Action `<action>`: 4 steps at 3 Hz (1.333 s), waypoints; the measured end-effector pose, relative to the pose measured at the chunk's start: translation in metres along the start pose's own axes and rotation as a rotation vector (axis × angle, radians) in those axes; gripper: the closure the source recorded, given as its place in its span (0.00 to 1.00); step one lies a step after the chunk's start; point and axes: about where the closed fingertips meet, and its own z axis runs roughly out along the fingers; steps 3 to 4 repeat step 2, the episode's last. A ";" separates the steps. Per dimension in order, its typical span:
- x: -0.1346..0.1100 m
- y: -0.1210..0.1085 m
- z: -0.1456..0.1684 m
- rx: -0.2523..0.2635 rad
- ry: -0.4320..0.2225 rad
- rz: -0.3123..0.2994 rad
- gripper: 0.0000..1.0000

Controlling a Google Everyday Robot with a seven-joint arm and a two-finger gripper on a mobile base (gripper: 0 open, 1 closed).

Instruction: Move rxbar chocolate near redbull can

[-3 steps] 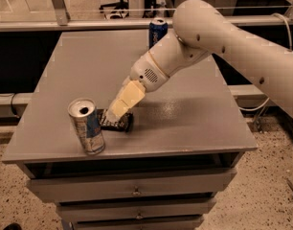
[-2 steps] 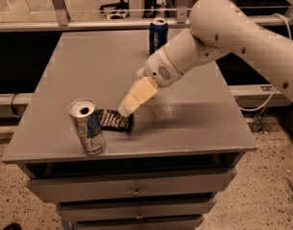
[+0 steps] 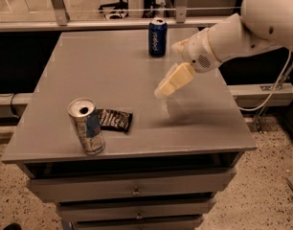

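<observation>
The rxbar chocolate (image 3: 114,120), a small flat black wrapper with pale print, lies on the grey table (image 3: 118,75) near the front left. The redbull can (image 3: 86,125), slim and silver with blue panels and a dark opening on top, stands upright just left of the bar, touching or nearly touching it. My gripper (image 3: 162,91), with pale cream fingers, hangs in the air above the table's middle right, well to the right of the bar and apart from it. It holds nothing.
A dark blue Pepsi can (image 3: 157,37) stands upright at the back of the table. The table is a drawer cabinet with drawer fronts (image 3: 132,190) below. A metal rail (image 3: 89,25) runs behind it. My white arm (image 3: 252,28) reaches in from the right.
My gripper has lifted off the bar and drawn back up and to the right. The bar stays beside the redbull can.
</observation>
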 end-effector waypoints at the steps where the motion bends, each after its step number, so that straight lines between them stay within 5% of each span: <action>1: 0.002 -0.043 -0.034 0.103 -0.071 -0.088 0.00; 4: -0.005 -0.052 -0.042 0.125 -0.087 -0.126 0.00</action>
